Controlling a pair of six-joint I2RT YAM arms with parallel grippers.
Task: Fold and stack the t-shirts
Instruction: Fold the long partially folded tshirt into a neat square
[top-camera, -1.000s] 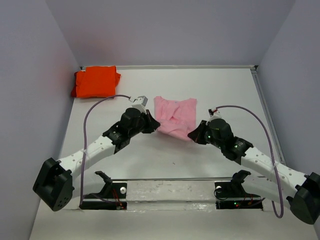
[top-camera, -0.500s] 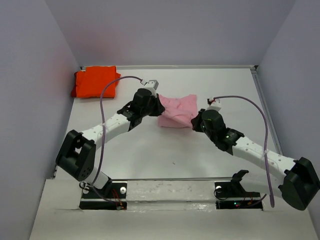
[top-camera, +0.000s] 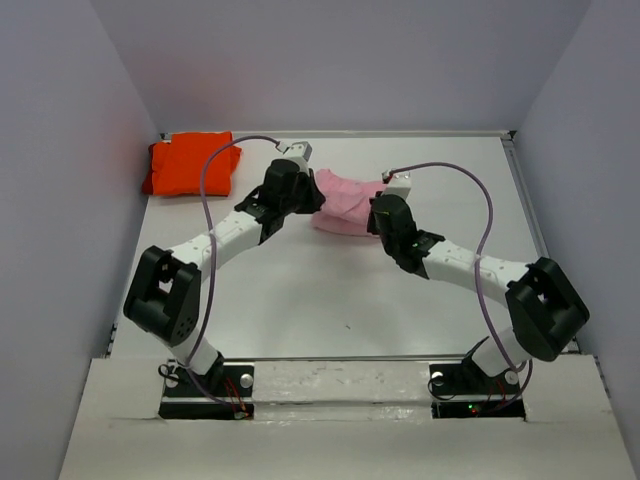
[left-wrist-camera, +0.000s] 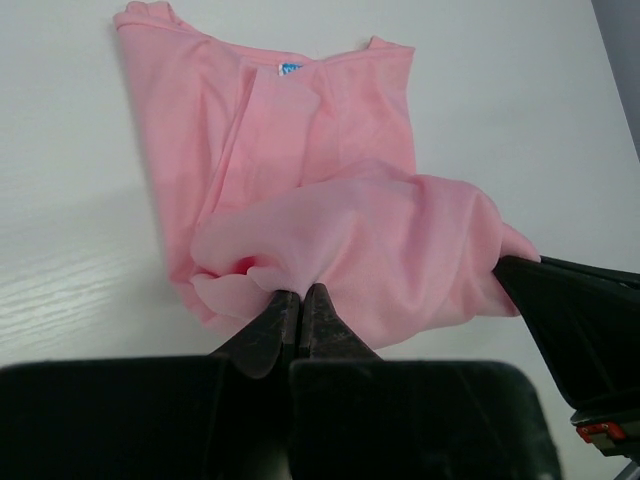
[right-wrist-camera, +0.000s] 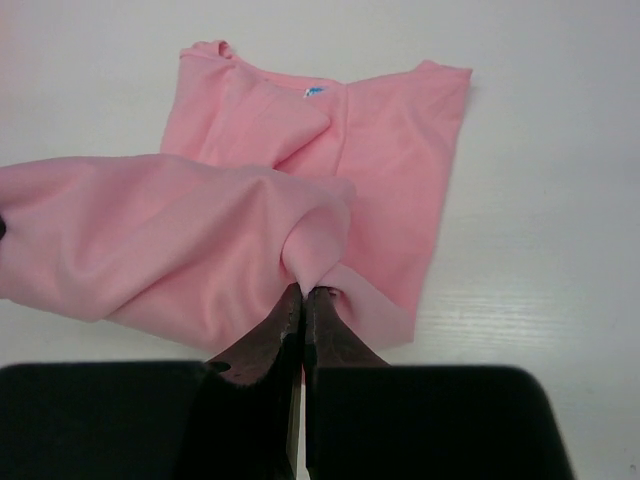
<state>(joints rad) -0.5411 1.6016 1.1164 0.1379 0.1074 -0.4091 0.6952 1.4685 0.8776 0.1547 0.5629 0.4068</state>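
Mid-fold. Pink t-shirt (top-camera: 345, 200) lying mid-counter (top-camera: 330, 290), toward far side; near edge clamped tight in left pincer (left-wrist-camera: 300, 295) and right pincer (right-wrist-camera: 303, 292), raised over far half. Orange t-shirt (top-camera: 190, 163) folded, far-left corner. Next, probably: lay edge down level, release, stack.

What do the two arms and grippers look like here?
Left arm and right arm: white links, bulky black joints. A purplish-grey cable loops along each to a small white wrist box. Left gripper and right gripper have black, tapering fingers.
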